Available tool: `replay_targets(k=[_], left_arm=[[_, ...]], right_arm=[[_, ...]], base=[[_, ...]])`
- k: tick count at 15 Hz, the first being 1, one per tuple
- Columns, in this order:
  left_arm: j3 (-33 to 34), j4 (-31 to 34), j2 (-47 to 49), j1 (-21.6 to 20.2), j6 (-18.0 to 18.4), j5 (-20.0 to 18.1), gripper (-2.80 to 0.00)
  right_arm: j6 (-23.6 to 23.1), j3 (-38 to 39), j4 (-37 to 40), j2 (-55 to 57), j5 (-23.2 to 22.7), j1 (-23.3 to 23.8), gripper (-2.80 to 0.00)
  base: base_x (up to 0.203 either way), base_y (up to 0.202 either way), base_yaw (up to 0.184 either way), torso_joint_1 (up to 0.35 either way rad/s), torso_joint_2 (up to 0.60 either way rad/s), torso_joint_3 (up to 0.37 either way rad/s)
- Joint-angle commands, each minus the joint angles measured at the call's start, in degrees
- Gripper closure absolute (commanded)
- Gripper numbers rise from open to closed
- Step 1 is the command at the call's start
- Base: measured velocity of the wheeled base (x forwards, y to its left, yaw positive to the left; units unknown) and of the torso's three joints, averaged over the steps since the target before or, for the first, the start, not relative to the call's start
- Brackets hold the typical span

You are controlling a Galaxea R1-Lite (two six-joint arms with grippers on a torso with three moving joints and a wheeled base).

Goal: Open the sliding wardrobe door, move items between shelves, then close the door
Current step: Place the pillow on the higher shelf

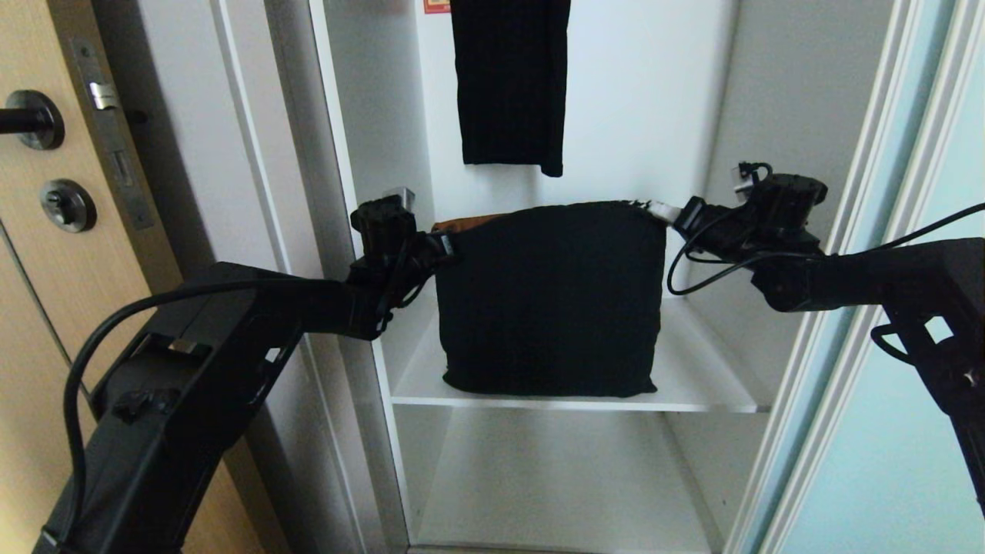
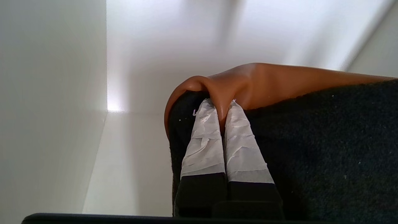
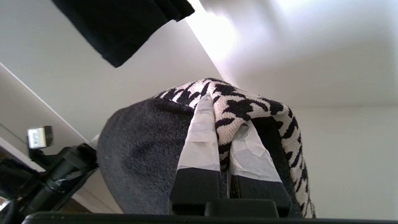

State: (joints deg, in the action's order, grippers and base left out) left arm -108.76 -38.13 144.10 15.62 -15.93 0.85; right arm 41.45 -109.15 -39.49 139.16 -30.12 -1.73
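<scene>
Left jaws: pressed together on a fold of the rust-brown piece (image 2: 264,84) at the upper left corner of the cushion.
Left gripper (image 1: 445,248): taped fingers (image 2: 203,143) pinch the fold where the brown fabric wraps over the black fabric.
Right jaws: pinched on the houndstooth piece (image 3: 245,102) at the upper right corner of the cushion.
Right gripper (image 1: 663,211): one taped finger (image 3: 200,137) lies over the patterned fabric, the other beneath it.
Cushion: hangs upright between the two grippers, black face toward the head camera; whether its lower edge touches the shelf (image 1: 692,369) cannot be told.
Lower compartment: a second white board (image 1: 562,492) lies under the shelf.
Hanging garment (image 1: 512,85): long, narrow, black, against the rear wall above the cushion, apart from it.
Sliding wardrobe door (image 1: 885,431): pale aqua panel on the right of the compartment, which stands open.
Wooden door (image 1: 46,254): tan, at far left, with a dark handle (image 1: 29,119).
</scene>
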Motion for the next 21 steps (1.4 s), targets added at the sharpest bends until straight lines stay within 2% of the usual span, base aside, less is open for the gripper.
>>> replay_targets(k=[1,3,5,9,12,13,14,16,19,21], left_arm=[[-0.28,0.66,-2.52,0.15,-0.31,-0.47,0.0],[-2.46,2.21,-3.69,0.17,-0.42,-0.69,0.0],[1.83,1.88,-7.48,0.5,-0.6,0.67,0.0],[15.96,0.85,-17.94,2.17,-0.84,1.51,0.0],[30.48,-0.45,-27.43,4.46,-0.92,1.44,0.0],[33.43,-1.45,-28.99,5.15,-0.94,1.36,0.0],[34.11,-2.18,-28.95,5.37,-0.94,1.31,0.0],[31.21,-2.61,-25.07,5.25,-0.96,1.1,0.0],[21.14,-2.89,-17.69,3.65,-1.15,1.44,0.0],[16.46,-1.92,-16.18,2.38,-1.35,1.08,0.0]], right_arm=[[0.48,-1.13,-0.72,-2.16,-0.23,-0.09,0.0],[1.01,-1.4,-1.28,-3.71,-0.07,-0.5,0.0],[1.68,3.27,-2.09,-7.74,0.02,-0.64,0.0],[3.12,18.44,-5.98,-18.0,-0.45,-0.67,0.0],[3.26,30.4,-8.72,-25.16,-1.46,-0.65,0.0],[3.28,32.73,-10.8,-25.95,-2.53,-0.64,0.0],[3.35,33.15,-12.0,-25.21,-2.97,-0.64,0.0],[3.32,31.19,-12.42,-21.46,-3.13,-0.64,0.0],[3.43,20.21,-11.67,-13.76,-3.13,-0.86,0.0],[3.46,15.49,-9.08,-11.97,-3.18,-0.96,0.0]], base=[[0.0,0.0,0.0,0.0,0.0,0.0],[0.0,0.0,0.0,0.0,0.0,0.0],[0.0,0.0,0.0,0.0,0.0,0.0],[0.0,0.0,0.0,0.0,0.0,0.0],[0.0,0.0,0.0,0.0,0.0,0.0],[0.0,0.0,0.0,0.0,0.0,0.0],[0.0,0.0,0.0,0.0,0.0,0.0],[0.0,0.0,0.0,0.0,0.0,0.0],[0.0,0.0,0.0,0.0,0.0,0.0],[0.0,0.0,0.0,0.0,0.0,0.0]])
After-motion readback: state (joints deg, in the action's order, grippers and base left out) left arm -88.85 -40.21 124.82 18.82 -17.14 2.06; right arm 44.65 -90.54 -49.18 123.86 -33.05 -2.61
